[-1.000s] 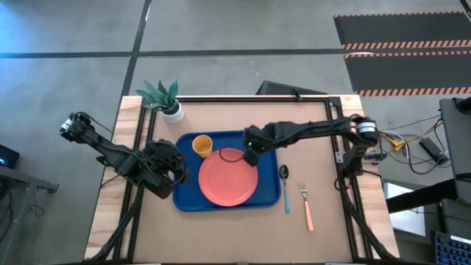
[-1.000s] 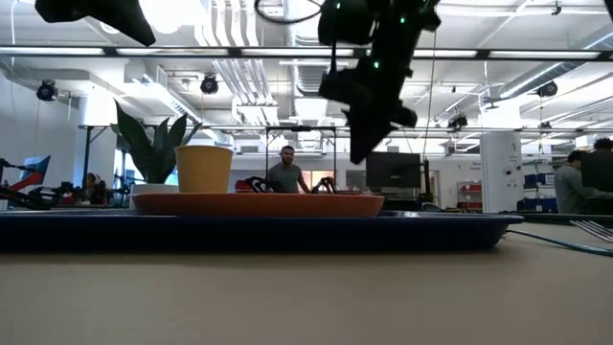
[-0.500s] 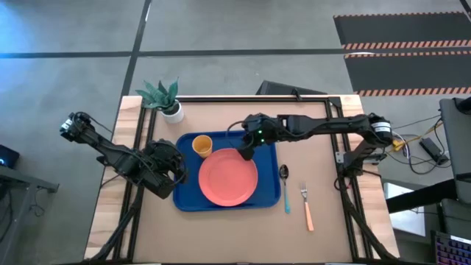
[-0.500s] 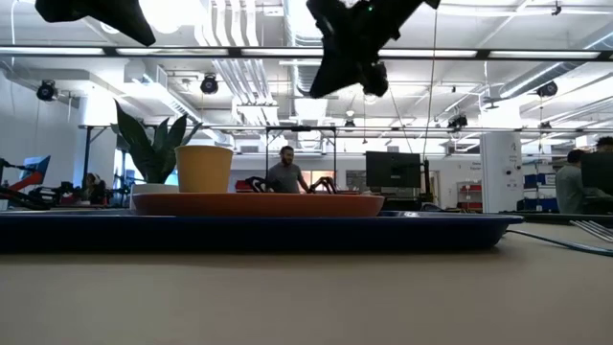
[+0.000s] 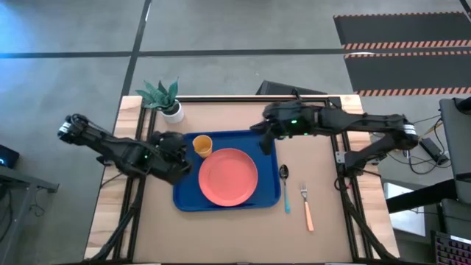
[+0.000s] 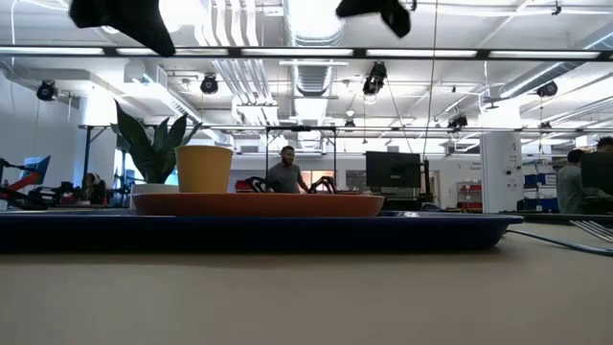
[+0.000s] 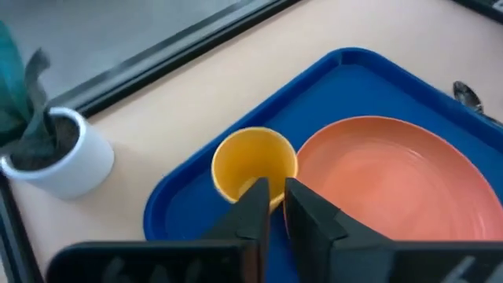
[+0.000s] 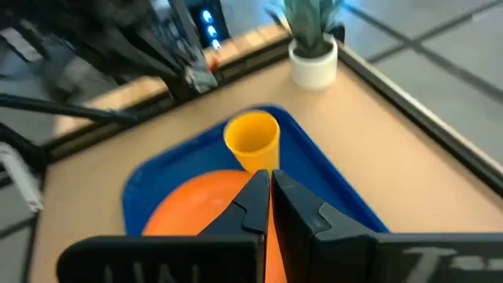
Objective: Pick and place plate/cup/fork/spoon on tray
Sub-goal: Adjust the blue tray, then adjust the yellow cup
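1. Lifting off the round coral-pink plate (image 5: 229, 177), the right claw (image 5: 263, 142) now hovers, fingers closed and empty, over the large blue plastic tray (image 5: 184, 197) at its far right corner.
2. Left claw (image 5: 179, 149), also closed, waits beside the small orange-yellow cup (image 5: 202, 145), which stands on the tray like the plate.
3. Next likely: the blue-handled spoon (image 5: 285, 187) and orange-handled fork (image 5: 305, 207) lie on the surface; open and descend.

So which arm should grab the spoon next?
Probably the right: its gripper hovers at the tray's right edge, on the side where the spoon lies. The left gripper sits at the tray's left edge.

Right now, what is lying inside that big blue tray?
The blue tray holds the coral plate and, beside it, the small orange-yellow cup. The spoon and fork lie on the table outside it. What the plate covers cannot be seen.
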Robot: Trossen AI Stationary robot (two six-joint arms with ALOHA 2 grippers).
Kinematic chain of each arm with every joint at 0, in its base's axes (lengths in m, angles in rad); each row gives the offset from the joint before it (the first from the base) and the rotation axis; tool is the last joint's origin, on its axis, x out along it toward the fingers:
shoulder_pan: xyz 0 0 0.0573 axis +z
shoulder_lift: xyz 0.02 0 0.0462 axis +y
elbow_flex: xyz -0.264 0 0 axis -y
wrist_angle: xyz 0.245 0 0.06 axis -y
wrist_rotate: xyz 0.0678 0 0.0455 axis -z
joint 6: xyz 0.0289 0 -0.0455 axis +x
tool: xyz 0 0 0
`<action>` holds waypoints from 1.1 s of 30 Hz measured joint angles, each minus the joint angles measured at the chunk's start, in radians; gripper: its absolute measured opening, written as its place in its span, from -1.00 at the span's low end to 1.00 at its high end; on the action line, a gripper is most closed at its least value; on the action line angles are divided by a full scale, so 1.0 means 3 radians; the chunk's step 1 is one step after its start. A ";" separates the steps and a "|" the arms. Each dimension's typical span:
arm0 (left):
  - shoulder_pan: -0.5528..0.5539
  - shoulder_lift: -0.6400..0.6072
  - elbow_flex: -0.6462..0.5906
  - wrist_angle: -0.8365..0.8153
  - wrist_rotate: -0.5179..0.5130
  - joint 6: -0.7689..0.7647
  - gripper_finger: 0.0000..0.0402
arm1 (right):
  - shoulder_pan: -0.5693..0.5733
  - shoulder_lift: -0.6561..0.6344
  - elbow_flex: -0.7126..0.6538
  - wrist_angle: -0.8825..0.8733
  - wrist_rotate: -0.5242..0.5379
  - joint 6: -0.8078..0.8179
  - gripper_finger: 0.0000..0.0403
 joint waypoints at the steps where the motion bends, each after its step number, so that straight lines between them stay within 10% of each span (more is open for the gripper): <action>1: 0.0064 0.0000 0.0000 0.0110 0.0023 0.0175 -0.80 | 0.0010 -0.0072 0.0000 0.0000 0.0000 -0.0002 -0.96; 17: 0.1658 -0.0014 0.0048 0.0454 0.1736 0.1464 -0.29 | 0.0112 -0.0692 -0.0001 -0.0477 0.0000 -0.0031 -0.96; 33: 0.2105 0.0590 0.0036 0.0451 0.2177 0.1963 -0.29 | 0.0112 -0.0687 -0.0008 -0.0593 -0.0002 -0.0236 -0.96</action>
